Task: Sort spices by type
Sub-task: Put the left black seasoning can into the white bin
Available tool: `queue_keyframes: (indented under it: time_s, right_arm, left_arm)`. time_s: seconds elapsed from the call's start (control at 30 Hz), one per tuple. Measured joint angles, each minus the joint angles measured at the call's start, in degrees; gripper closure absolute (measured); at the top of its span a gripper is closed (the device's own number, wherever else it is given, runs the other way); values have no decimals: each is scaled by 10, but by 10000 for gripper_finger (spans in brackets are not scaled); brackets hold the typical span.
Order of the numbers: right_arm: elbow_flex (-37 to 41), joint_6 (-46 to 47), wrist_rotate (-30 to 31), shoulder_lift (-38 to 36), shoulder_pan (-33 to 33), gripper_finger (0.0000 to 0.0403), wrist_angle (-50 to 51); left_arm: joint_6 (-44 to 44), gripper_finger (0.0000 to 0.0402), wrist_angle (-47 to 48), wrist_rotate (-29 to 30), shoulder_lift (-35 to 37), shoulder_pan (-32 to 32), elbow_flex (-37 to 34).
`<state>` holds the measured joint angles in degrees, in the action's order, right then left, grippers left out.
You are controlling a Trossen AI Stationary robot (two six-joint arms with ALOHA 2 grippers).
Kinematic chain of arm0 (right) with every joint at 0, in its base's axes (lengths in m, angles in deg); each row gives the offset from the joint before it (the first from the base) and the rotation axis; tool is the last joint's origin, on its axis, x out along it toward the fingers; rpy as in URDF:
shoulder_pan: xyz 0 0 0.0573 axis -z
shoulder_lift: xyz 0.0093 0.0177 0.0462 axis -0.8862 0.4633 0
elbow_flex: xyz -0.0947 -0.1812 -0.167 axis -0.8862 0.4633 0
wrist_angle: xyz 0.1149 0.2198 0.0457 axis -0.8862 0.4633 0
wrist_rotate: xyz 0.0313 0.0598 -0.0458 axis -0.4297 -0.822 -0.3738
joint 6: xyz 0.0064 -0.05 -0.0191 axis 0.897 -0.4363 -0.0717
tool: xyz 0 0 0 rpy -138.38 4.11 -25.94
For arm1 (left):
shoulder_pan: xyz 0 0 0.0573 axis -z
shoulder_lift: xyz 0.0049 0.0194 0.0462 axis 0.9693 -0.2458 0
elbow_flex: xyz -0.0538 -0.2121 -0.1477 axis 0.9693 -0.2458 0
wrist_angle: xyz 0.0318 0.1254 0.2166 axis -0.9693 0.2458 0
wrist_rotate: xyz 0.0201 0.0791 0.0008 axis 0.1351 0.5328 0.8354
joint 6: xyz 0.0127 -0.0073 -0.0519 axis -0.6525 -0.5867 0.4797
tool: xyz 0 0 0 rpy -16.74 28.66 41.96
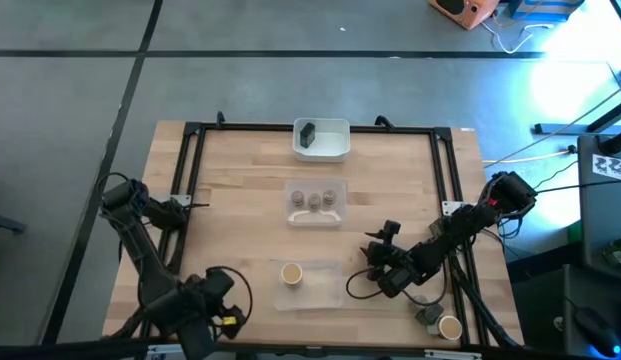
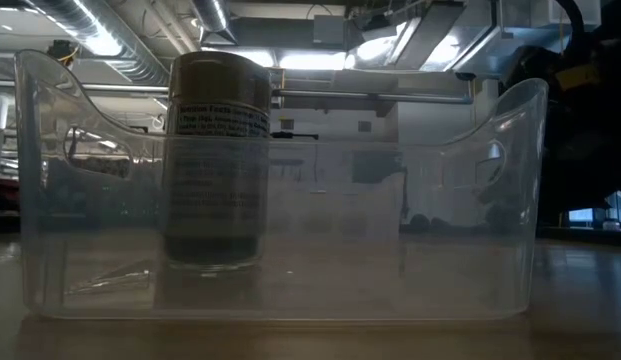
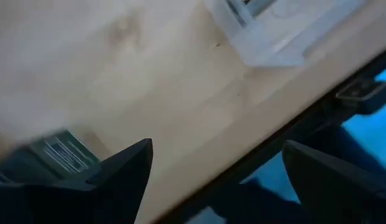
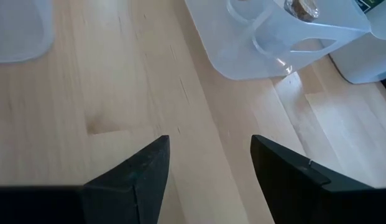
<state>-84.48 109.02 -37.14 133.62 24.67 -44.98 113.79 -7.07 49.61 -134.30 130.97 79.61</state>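
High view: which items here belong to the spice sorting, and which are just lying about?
Part of the job:
- dark block container in white tray
- three grey-brown jars in middle clear tray
- tan-topped jar in near clear tray
- two unsorted containers at near right corner

Lying about:
- orange box on floor

three jars (image 1: 314,199) in middle tray (image 1: 314,216)

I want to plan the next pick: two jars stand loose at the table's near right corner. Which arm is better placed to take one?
The right arm. Its claw is open and empty, and hangs close to the cream-topped jar and grey jar at that corner. The left claw is at the near left, farther away.
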Motion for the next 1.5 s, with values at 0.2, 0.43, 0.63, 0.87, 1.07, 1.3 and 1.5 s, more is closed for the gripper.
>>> queue_keyframes:
  time_s: [0.2,0.43,0.63,0.87,1.07,1.3,1.5]
  right_arm:
    - [0,0,1,0,0,178,-3]
    - [0,-1,6,0,0,178,-4]
    - [0,-2,11,0,0,178,-4]
    - [0,-2,13,0,0,178,-8]
    - [0,-2,13,0,0,178,-8]
    - [0,-2,20,0,0,178,-10]
    - [0,-4,20,0,0,178,-18]
  left_arm:
    - [101,62,-51,-112,-5,4,-48]
    - [83,62,-13,-153,-5,1,-72]
    - [-68,62,52,-150,-5,-7,-72]
    - [-282,62,98,-151,-5,6,-72]
    - [-382,62,98,-151,-5,25,-72]
    - [-392,62,103,-151,-5,44,-72]
    - [-368,62,99,-148,-5,57,-88]
